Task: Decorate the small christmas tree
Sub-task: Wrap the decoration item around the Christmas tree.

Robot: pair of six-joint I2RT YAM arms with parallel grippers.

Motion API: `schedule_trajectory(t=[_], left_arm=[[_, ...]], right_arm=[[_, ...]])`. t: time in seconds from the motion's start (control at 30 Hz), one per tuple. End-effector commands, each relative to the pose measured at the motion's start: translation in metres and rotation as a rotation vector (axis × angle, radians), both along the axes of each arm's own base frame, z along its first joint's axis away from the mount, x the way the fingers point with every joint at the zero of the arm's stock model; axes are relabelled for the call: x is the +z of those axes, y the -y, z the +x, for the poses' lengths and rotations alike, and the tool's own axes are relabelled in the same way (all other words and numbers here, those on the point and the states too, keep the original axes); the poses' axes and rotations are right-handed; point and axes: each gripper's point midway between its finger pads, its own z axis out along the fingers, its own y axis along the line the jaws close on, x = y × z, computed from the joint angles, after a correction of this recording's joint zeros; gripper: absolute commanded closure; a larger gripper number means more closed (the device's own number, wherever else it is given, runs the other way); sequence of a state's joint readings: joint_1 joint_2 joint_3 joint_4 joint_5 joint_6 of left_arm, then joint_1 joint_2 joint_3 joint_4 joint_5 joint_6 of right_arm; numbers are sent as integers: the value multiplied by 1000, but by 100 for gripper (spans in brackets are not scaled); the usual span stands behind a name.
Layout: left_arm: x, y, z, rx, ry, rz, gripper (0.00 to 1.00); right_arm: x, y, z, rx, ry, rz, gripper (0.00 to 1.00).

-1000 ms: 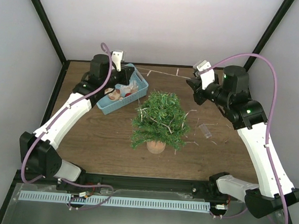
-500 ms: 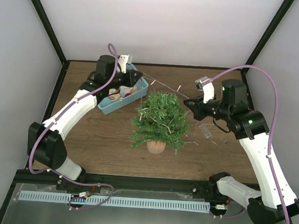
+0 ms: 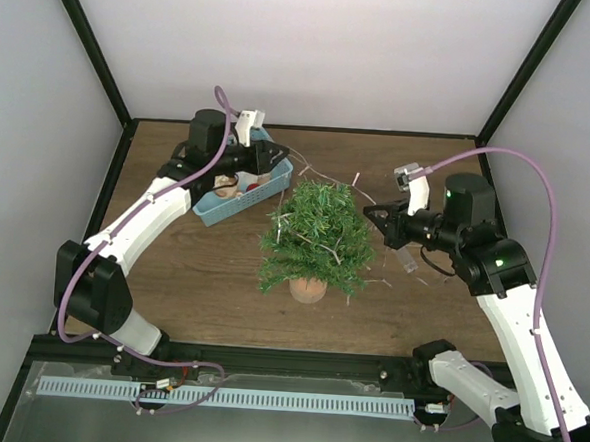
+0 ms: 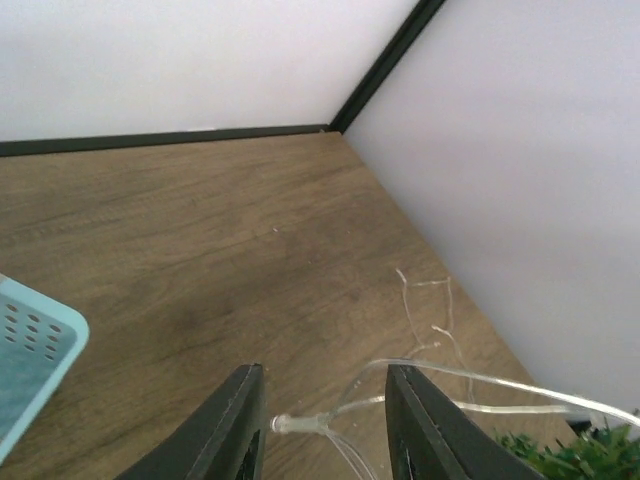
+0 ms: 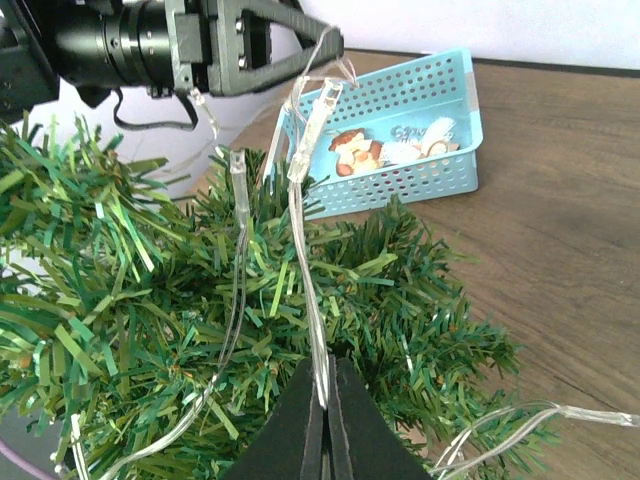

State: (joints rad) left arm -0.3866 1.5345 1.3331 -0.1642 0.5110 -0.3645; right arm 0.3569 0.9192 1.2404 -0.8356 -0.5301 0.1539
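Right gripper was pinched shut on the limp light string above the small christmas tree. Left gripper had its jaws apart. The string looked feather-light and snaggy, best gripped on the wire between bulbs.

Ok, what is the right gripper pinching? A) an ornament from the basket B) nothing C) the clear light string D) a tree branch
C: the right wrist view shows the right gripper shut on the clear light string that drapes over the tree.

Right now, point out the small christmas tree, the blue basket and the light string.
small christmas tree [image 3: 317,237], top view, middle branches.
blue basket [image 5: 400,185], right wrist view, perforated near wall.
light string [image 5: 313,130], right wrist view, a clear bulb.
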Motion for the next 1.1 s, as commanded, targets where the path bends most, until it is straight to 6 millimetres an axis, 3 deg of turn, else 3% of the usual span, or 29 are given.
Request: schedule_trajectory(t=[0.0,0.17,0.33,0.57,0.73,0.93,1.07], left_arm=[[-9,13,-17,-132,-40,-37,63],[-26,20,-32,-227,-96,-26,56],[-25,21,-45,-281,-87,-29,48],[-16,16,-47,-267,-67,-12,36],[5,14,-47,-233,-35,-62,32],[42,1,-47,-142,76,-94,28],[53,-11,-46,-64,111,-78,21]], right_arm=[[14,8,6,-78,48,39,99],[22,21,21,-184,90,22,99],[31,27,28,-227,125,14,99],[14,40,35,-306,74,-62,99],[-9,52,37,-364,27,-132,99],[-7,47,16,-295,8,-116,99],[-6,51,5,-296,-5,-124,99]])
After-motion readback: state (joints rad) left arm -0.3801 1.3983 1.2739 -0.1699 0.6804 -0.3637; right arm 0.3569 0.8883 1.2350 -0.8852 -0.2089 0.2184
